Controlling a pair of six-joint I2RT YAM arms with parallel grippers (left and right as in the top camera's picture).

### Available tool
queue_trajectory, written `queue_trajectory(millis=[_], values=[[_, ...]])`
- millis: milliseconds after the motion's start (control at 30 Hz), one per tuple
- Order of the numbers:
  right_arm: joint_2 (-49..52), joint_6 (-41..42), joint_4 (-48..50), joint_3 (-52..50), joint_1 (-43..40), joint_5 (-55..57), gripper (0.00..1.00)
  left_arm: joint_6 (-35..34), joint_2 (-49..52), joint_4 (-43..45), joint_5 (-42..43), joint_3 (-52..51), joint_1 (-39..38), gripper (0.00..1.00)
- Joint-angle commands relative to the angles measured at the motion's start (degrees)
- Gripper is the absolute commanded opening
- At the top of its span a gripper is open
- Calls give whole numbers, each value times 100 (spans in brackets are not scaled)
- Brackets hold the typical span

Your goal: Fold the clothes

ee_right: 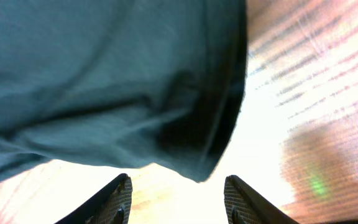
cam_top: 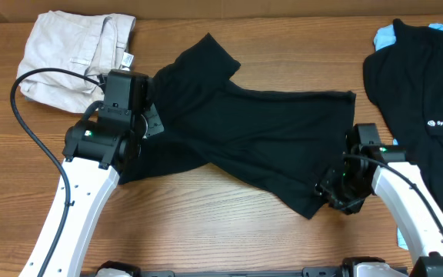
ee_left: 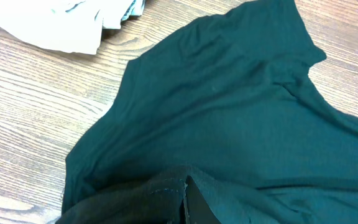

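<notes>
Starting left, we see the beige trousers [cam_top: 75,54] bunched at the far corner of the table [cam_top: 229,231], set aside. Beside them our left gripper [cam_top: 149,120] is pinched shut on the black T-shirt [cam_top: 252,131], likely to pull that edge straight. The shirt lies mid-table, skewed and rumpled, unfolded. Our right gripper [ee_right: 178,199] stands parted and empty at its lower hem corner. Rightmost wait the white-logoed black shirt [cam_top: 429,85] and a light-blue garment [cam_top: 387,35].
</notes>
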Motion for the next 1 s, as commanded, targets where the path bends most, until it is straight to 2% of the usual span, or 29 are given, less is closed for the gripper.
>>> queue_trajectory(millis=[0,233,533,600,700,867,967], values=[[11,39,258,-599,81,-223,52,136,44,-17,-133,125,-26,4],[11,483,1213,-1327,195,-378,46,136,44,-72,-133,125,-26,4],[17,597,1908,-1471,227,-374,26,133,44,-85,-129,125,-26,4],[17,625,1954,-1471,273,-374,13,133,44,-90,-129,125,-26,4],[15,671,2041,-1469,306,-376,4,142,44,-107,-131,125,-26,4],[15,704,2046,-1294,227,-614,4,177,44,-125,-153,125,-26,4],[-22,385,1550,-844,173,-776,4,219,44,-144,-153,125,-26,4]])
